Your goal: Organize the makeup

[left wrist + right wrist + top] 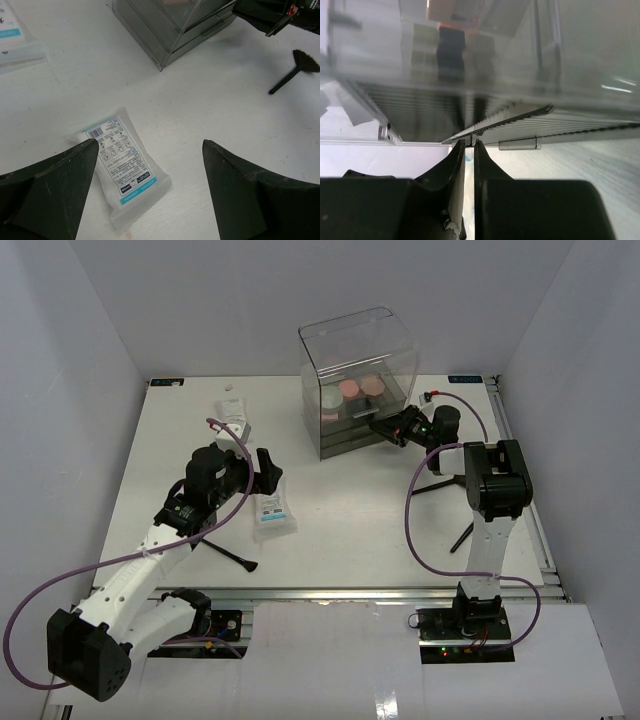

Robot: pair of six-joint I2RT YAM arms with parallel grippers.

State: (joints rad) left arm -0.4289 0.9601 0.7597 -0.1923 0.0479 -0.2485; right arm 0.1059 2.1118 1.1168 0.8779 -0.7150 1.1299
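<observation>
A white sachet (125, 160) lay flat on the tabletop (215, 115), printed side up, directly beneath our left claw (150, 146). Its jaws stood spread in the air well above the pack, not set to close across its width. A second sachet (232, 415) lay farther back, and a black brush (295, 70) lay near the clear box (360, 345), where round pink compacts (360, 388) sat above the dark drawers. Our right claw (468, 148) was pressed together at a drawer front (545, 127), probably to pull it; whether it nipped the lip we could not tell.
</observation>
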